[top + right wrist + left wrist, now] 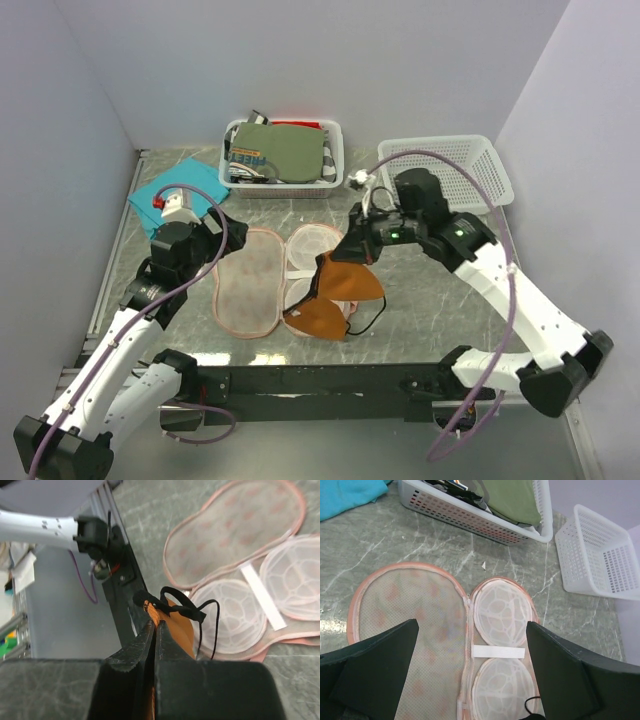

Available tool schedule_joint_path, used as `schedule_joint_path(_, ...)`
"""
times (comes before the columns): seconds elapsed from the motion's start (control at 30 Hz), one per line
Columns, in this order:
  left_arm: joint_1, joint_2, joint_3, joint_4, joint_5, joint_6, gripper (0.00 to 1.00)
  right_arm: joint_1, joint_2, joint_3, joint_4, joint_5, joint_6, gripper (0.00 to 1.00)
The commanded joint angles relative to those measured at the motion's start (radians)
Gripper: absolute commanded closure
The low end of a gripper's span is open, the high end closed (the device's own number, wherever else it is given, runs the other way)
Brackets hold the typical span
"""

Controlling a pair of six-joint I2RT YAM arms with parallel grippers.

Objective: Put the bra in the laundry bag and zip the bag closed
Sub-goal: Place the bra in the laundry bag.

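The step in hand is, I judge, the putting of the bra (338,292) into the laundry bag (243,285); the zipping is not yet begun. The bag lies open and flat on the table (430,300) in the middle of the top view, its two halves side by side.

The right tool (324,262) is shut tight on the upper edge of the bra, where a dark strap (180,611) joins the orange cloth. The bra hangs from it over the lower part of the bag's right half, and part of it seems to reach past the bag's right and lower edge. Whether the lowest cup touches the table I cannot tell. The left tool (471,626) is opened to its widest and holds nothing. It hovers above the upper end of the bag's left half.

The next move, I think, calls for lowering the bra so that both cups lie inside the outline of the right half, on the two white mesh rounds (500,610), before the grip is released. The thin straps can fall across the zipper edge, so they need care.

The top view shows where the bra hangs against the bag. The right wrist view shows what the top view cannot: the tool pinched on strap and cloth together. The left wrist view shows the white band (498,652) plainly between the mesh rounds, and of the bra it shows just a bit of strap near the bottom edge.
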Motion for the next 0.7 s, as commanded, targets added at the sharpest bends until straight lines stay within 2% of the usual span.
schedule_joint_path(0.0, 0.003, -0.005, -0.005, 0.027, -0.023, 0.004, 0.04, 0.042, 0.076, 0.009, -0.020, -0.015, -0.067, 1.00)
schedule_joint_path(0.23, 0.003, -0.024, -0.024, 0.021, -0.013, 0.011, 0.04, 0.044, 0.265, 0.096, -0.008, -0.001, -0.086, 0.99)
schedule_joint_path(0.67, 0.003, -0.025, -0.062, 0.038, -0.010, 0.022, 0.04, 0.042, 0.632, 0.461, -0.123, -0.026, -0.191, 0.96)
